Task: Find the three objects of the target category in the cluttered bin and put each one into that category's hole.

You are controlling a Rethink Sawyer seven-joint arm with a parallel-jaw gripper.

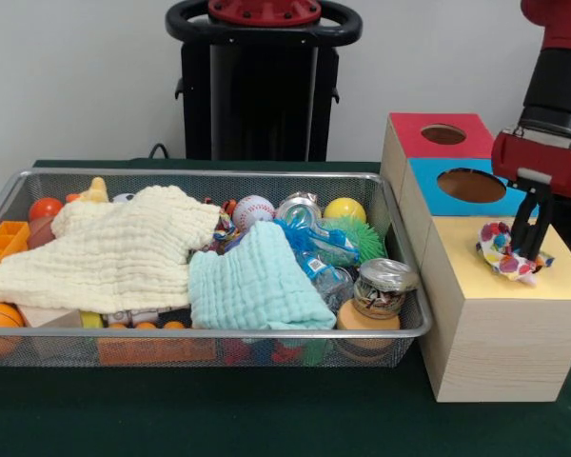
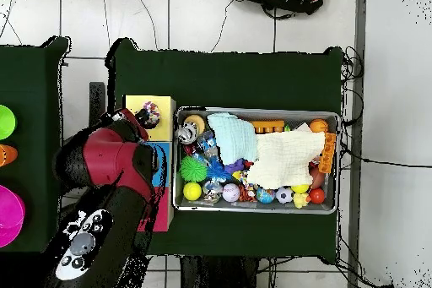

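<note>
Front view, near to far. Yellow-topped box [image 1: 500,314], near right: polka-dot cloth bundle [image 1: 502,249] rests on top, tool [image 1: 525,249] fingers clamped on it. Wire bin [image 1: 219,335] sits left, w/ cloths. Blue hole [image 1: 471,185] lies farther back.

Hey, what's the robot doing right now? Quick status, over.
Gripper down on polka-dot cloth bundle, grip unclear. Bundle sits on yellow-topped box, short of blue hole. Nothing blocking the hole.
</note>
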